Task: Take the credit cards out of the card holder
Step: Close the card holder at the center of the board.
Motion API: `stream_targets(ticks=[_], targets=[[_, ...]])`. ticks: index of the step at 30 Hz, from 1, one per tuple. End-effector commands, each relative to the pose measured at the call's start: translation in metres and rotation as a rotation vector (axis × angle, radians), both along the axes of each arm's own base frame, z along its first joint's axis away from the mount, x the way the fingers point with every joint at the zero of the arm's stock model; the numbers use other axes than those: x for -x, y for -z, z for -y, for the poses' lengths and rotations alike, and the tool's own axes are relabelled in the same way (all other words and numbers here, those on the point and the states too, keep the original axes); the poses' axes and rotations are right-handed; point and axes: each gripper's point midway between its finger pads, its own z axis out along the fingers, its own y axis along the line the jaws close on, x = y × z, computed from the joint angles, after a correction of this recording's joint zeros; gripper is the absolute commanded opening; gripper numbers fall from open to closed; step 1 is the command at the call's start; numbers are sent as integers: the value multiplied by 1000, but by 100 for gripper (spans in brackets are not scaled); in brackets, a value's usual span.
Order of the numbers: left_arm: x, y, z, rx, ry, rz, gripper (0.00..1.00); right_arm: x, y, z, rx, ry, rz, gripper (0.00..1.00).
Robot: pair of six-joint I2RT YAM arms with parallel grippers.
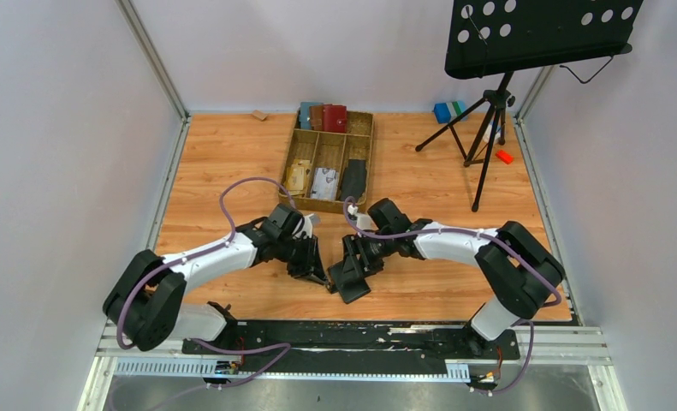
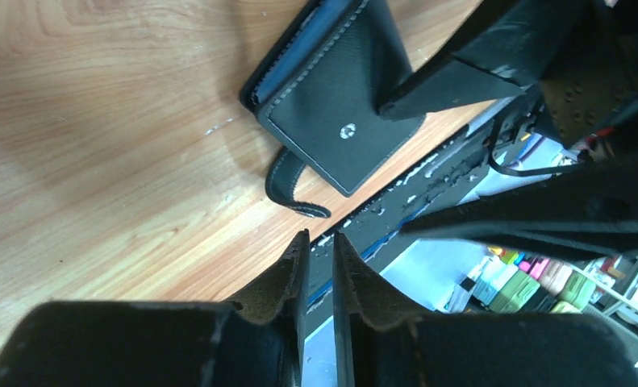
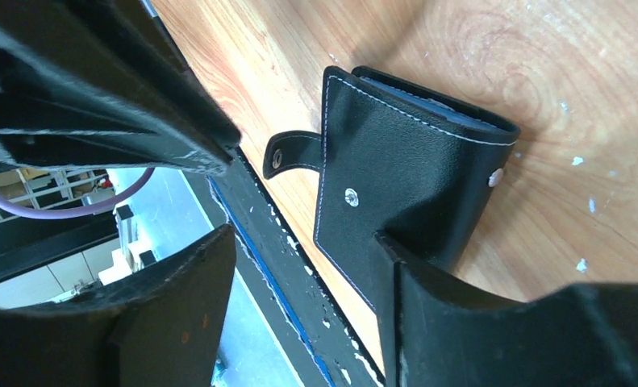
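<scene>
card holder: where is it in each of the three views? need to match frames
Top external: the card holder lies low centre, between the two grippers.
Left wrist: upper centre, closure tab hanging toward the camera.
Right wrist: centre right, tab at its left.
Shared landmark: the black rail along the table's near edge, close beside the holder.

Both claws, left (image 1: 317, 272) and right (image 1: 352, 261), crowd the black card holder (image 1: 350, 282) on the worktop's (image 1: 232, 163) near edge.

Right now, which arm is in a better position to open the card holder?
Probably the right. Its gripper stands open right at the card holder, one finger over the cover. The left gripper is nearly shut beside the unsnapped tab.
</scene>
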Motion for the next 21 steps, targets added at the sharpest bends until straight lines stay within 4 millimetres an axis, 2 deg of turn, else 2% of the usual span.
stream_targets(ticks=[1,3,6,9,14,16,18,21], targets=[[2,-9,-2,27,8,46,23,-5,10,-3,11,7,-34,57],[4,-8,0,42,5,42,23,-5,22,0,33,15,-72,45],[5,-7,-2,43,0,39,24,-6,34,2,57,29,-115,22],[6,-9,-3,45,-2,55,21,-7,38,0,52,28,-135,8],[11,-3,-14,6,1,65,12,-14,27,-4,28,31,-101,2],[15,1,-15,8,6,53,4,-19,19,-7,11,36,-79,0],[16,3,-11,31,8,41,0,-26,6,-11,-22,37,-42,0],[14,9,-7,32,8,27,0,-35,-17,-14,-71,52,42,0]])
